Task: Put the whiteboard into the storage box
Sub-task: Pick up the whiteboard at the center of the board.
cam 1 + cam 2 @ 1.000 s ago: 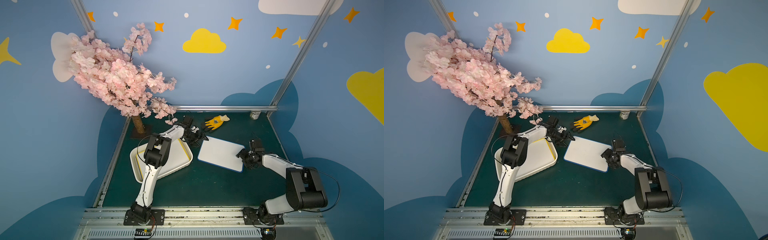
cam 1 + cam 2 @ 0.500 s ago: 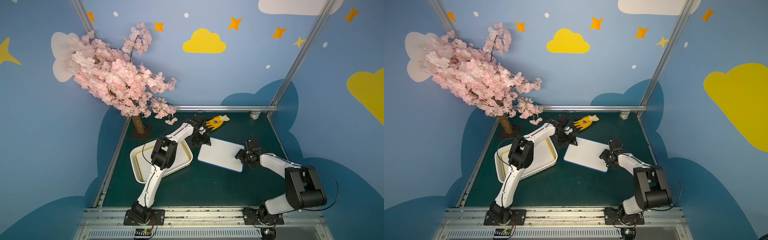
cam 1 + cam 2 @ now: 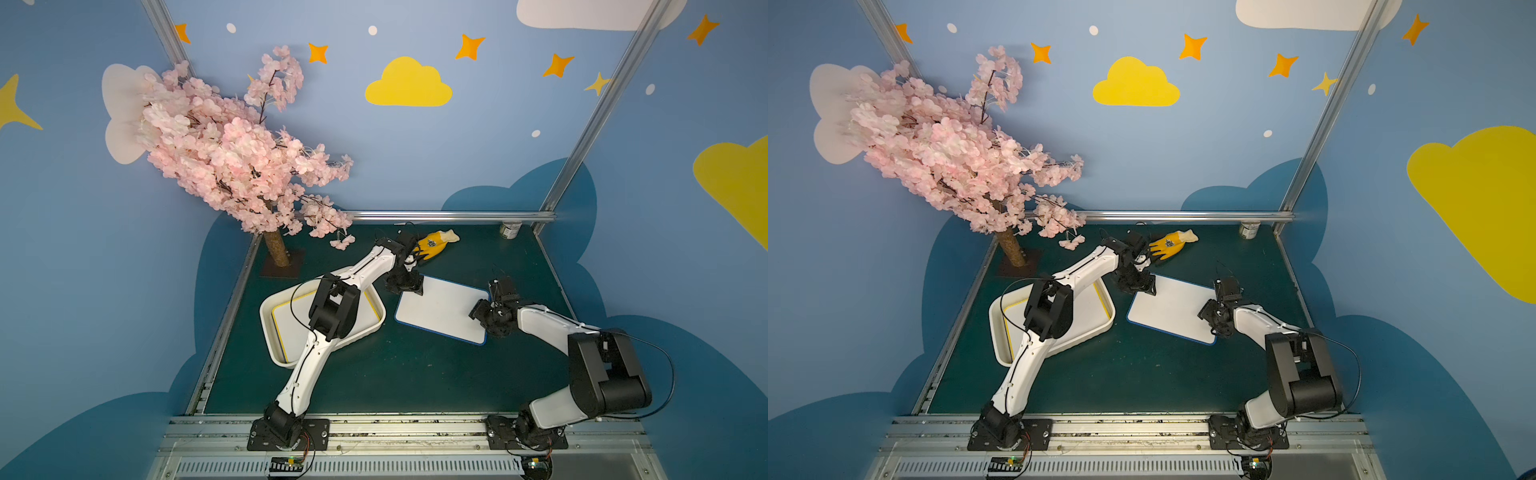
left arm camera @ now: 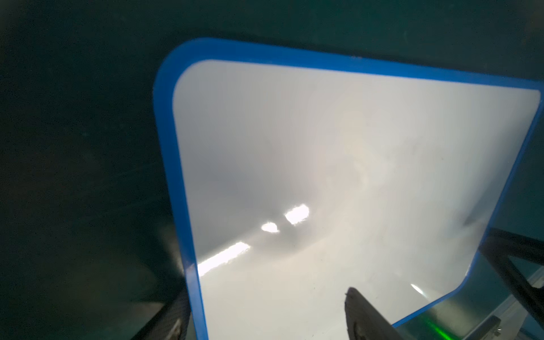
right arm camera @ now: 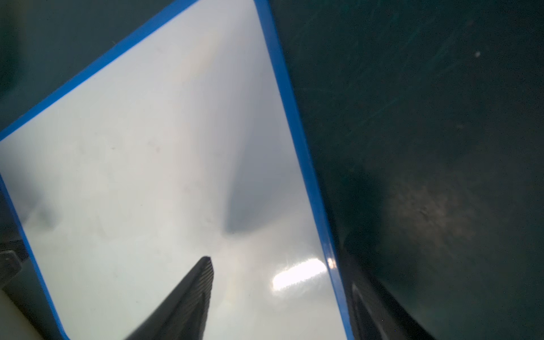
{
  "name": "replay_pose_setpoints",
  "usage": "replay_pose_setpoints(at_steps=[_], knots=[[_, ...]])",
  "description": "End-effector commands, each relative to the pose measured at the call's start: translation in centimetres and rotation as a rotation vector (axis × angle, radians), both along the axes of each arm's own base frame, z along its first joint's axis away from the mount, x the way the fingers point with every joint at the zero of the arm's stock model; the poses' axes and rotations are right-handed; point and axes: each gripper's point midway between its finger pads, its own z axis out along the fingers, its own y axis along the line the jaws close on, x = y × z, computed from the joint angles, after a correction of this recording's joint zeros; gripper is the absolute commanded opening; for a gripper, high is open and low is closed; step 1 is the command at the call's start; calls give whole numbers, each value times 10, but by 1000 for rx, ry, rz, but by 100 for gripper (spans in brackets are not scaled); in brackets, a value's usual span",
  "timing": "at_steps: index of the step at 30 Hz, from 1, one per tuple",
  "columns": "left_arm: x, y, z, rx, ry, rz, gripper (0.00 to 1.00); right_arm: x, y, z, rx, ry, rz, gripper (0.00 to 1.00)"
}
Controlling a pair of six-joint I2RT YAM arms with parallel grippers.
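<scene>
Blue-rimmed whiteboard lies on green table; left gripper and right gripper both gape wide, each straddling its rim, clamping nothing.

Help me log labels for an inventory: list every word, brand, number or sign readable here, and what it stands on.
None can be read.
Yellow glove: a dark emblem, too small to read.
Can at the back corner: label too small to read.
Blue-framed whiteboard: blank.
</scene>
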Motion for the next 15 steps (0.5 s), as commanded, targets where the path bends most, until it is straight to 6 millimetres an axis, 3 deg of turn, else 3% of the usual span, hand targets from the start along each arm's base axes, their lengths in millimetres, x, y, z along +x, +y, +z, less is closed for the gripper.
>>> replay_pose_setpoints(at_steps=[1, 8, 15], knots=[[-71, -76, 36, -361, 262, -109, 81, -49, 49, -72, 203, 201, 123, 68], [-62, -65, 65, -553, 322, -6, 79, -54, 50, -78, 217, 205, 110, 65], [-48, -50, 84, -632, 329, 60, 77, -58, 52, -85, 233, 219, 105, 58]])
